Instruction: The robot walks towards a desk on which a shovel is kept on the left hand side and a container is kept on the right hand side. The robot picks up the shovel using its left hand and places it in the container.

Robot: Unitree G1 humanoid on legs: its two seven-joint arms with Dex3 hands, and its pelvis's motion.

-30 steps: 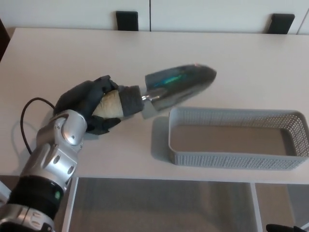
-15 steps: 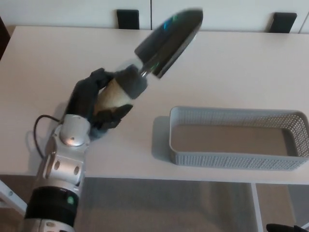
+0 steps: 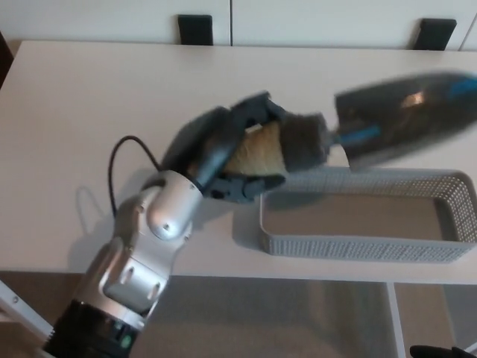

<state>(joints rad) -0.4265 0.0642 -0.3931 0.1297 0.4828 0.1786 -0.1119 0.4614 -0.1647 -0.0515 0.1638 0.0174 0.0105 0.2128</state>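
The left hand [image 3: 223, 153] came in from the lower left, its silver forearm angled up across the desk [image 3: 89, 112]; a black cable looped just behind the wrist; the fingers [image 3: 250, 112] were clamped around the pale handle of the shovel [image 3: 358, 130], thumb curled below and the two thick fingers over the top. Beyond the fingertips the handle's dark collar led to the blade, which was blurred and pointed to the right, held in the air above the middle and right of the container's back rim; the blade did not touch the mesh wall as far as could be seen. The right hand was not in view.

The likely trouble lay in the release; with the blade reaching past the container's back rim, opening the fingers here would probably let the shovel tip over that rim onto the desk, or catch the light basket and push it along. The handle end, near the palm, sat outside the container's left wall and might strike it on the way down.

Ahead of the fingers the basket lay long, open and empty; the desk around it was bare, its front edge close below.
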